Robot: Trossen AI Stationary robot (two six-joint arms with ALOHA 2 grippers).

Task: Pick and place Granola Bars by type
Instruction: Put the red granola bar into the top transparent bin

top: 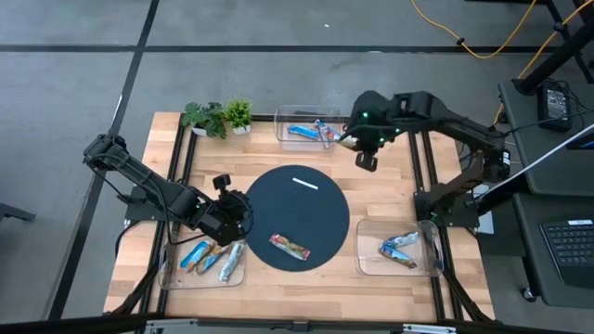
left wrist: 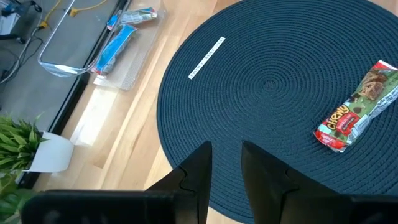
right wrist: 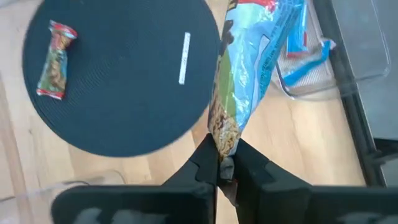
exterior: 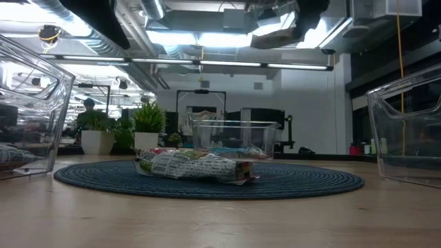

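— Wooden table (top: 371, 199) under bright ceiling lights, round dark mat (top: 295, 217) in the middle, clear bins at the two near corners and the middle of the far edge. Where's the bar in hand?

— Pinched by one end between the fingers of the right gripper (right wrist: 226, 163), blue-wrapped granola bar (right wrist: 249, 68) dangling away from the tips. Clamped tight on the wrapper's crimp, likely so the bar hangs free and drops cleanly.

— Beyond those fingers?

— Just past the hanging bar, far bin (top: 314, 128) holding two more blue bars (top: 302, 132); probably headed there, matching type.

— And the other arm?

— Left gripper (left wrist: 224, 163) waiting over the mat's edge, fingers slightly parted, holding nothing. Ahead of its tips and well apart, red-and-green bar (left wrist: 356, 109) lying flat on the mat, plus thin white strip (left wrist: 206, 58) farther off.

— Remaining bins?

— Near-left bin (top: 206, 263) with three bars, near-right bin (top: 399, 249) with two. Looks mostly sorted; one bar on the mat not yet binned.
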